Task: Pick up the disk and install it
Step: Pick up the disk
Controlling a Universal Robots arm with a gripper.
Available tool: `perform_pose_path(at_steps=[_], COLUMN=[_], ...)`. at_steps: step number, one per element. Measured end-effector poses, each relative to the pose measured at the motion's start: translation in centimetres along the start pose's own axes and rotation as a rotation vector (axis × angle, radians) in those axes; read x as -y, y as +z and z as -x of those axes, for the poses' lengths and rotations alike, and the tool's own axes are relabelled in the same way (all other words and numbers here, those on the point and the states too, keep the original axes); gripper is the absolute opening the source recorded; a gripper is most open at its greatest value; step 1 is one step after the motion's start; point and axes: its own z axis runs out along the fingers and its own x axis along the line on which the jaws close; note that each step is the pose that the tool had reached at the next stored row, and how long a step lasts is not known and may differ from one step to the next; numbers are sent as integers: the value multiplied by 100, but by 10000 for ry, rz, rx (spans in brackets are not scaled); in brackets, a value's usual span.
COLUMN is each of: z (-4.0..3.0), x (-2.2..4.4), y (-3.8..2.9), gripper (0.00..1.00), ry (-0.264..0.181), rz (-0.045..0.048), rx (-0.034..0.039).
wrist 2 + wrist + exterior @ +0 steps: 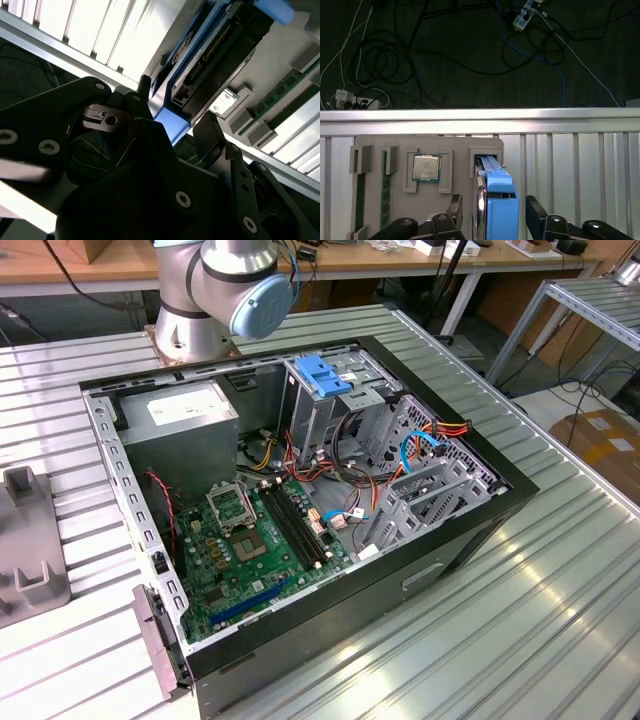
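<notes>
Disk (500,212) is standing on edge in a slot of the grey tray (455,145), just beside the CPU (426,167), with the RAM sticks (385,195) a bit further along the same tray. Your gripper (494,200) is spread wide and straddles the disk's blue-railed end, one finger on each side. In both wrist views you can make out a sliver of gap between the fingers (214,132) and the rails, so nothing's clamped. In the exterior view the PC case (450,550) lies open on the ribbed table (560,600), with the arm base (195,325) at its far side.
</notes>
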Motion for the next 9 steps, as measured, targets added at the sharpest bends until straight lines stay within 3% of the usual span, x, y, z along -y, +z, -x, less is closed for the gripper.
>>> perform_pose_path(at_steps=[6,9], z=[-4,-5], x=[-7,-7], y=[93,102], gripper=[62,62], ry=[-90,-92], rz=[5,8], rx=[4,4])
